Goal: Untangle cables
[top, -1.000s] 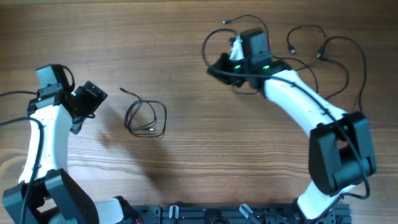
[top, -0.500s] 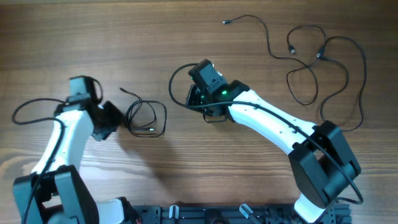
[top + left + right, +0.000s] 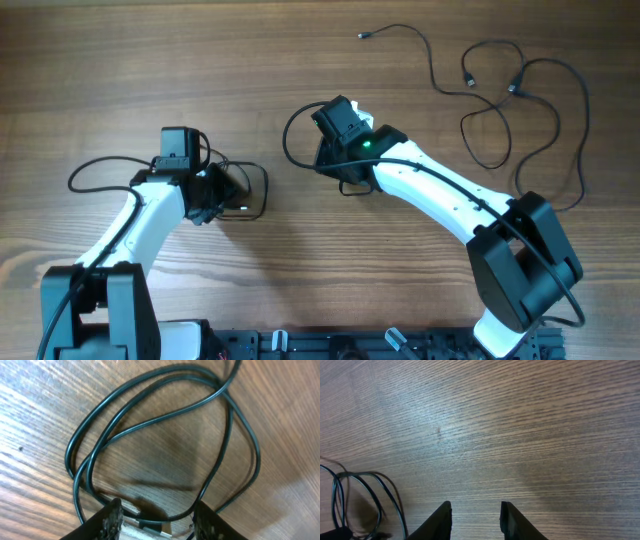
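The wood-grained bench (image 3: pixel 100 60) carried everything, its brown surface matte and streaked. Across it the white-and-black right arm (image 3: pixel 440 190) reached toward the middle, and the left arm (image 3: pixel 150 215) bent in from the near-left corner. At far right the loose cables (image 3: pixel 500 100) sprawled in thin black loops that crossed one another, close beside the right arm's elbow, probably the tangle awaiting work. Left of centre lay the coiled cable (image 3: pixel 255 190), a slim glossy cord wound in overlapping ovals. The left claw (image 3: pixel 160 520) sat low over its near edge, jaws spread and straddling the bottom strands, seemingly placed to pick out one run; no pinch was visible. The right claw (image 3: pixel 475 517) hung over bare wood beside the coil, jaws parted and empty, likely ready to take a second strand.
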